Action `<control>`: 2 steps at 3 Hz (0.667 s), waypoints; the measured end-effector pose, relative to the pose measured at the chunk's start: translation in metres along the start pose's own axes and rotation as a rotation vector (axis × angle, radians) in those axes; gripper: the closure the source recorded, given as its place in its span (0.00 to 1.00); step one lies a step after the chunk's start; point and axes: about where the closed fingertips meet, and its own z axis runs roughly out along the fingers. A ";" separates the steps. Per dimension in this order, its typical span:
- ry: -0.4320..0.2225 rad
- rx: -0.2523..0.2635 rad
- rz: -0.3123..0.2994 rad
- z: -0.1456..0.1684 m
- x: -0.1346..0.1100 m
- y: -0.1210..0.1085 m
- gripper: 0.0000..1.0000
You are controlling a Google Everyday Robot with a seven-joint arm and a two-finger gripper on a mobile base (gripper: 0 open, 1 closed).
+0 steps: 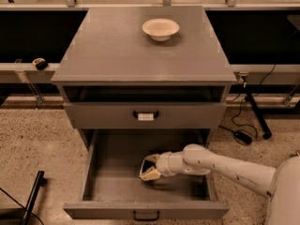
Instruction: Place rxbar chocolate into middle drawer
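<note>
Two drawers are seen in the grey cabinet (pixel 140 55): the upper drawer (pixel 93 115) is shut and the middle drawer (pixel 112 182) is pulled wide open. The gripper (pixel 150 168) is held low inside the middle drawer, about mid-way across, on a white arm (pixel 225 165) that gets cut off at the right edge. The rxbar chocolate can't be picked out for sure (only a dark patch is seen at the gripper's tip, easily mistaken for shadow), so whether the gripper is clamped on it can't be told. A white tag (pixel 146 117) is fixed to the upper handle, but no writing can be read. A white bowl (pixel 161 28) is sat on top.
</note>
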 end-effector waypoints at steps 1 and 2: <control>-0.040 0.032 -0.087 -0.018 -0.011 0.005 0.05; -0.088 0.025 -0.182 -0.051 -0.027 0.015 0.00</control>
